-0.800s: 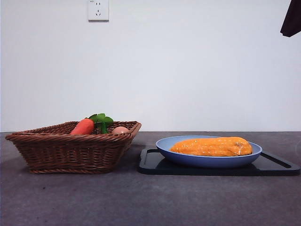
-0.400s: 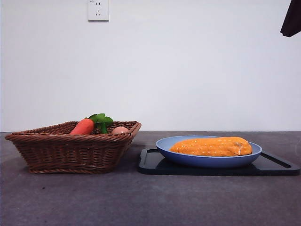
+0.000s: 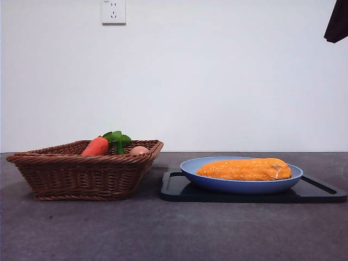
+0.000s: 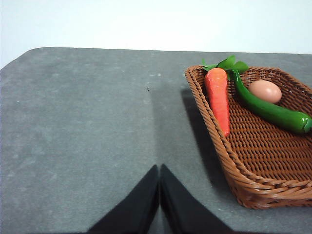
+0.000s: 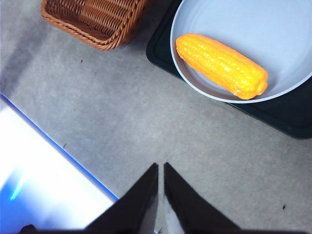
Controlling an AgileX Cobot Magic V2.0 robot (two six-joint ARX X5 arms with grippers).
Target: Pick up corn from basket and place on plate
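The yellow-orange corn (image 3: 244,169) (image 5: 222,65) lies lengthwise in the light-blue plate (image 3: 202,175) (image 5: 273,29). To the plate's left stands the brown wicker basket (image 3: 81,176) (image 4: 253,161) (image 5: 95,17). My right gripper (image 5: 160,166) is shut and empty, high above the bare table in front of the plate; a black tip (image 3: 337,22) shows at the front view's top right corner. My left gripper (image 4: 159,168) is shut and empty over the grey table beside the basket.
In the basket lie a carrot with green leaves (image 4: 218,97) (image 3: 97,146), a green pepper (image 4: 270,109) and a pinkish egg-like ball (image 4: 264,90) (image 3: 139,150). The plate rests on a flat black tray (image 3: 321,191) (image 5: 292,114). A blue-edged white surface (image 5: 44,185) borders the table.
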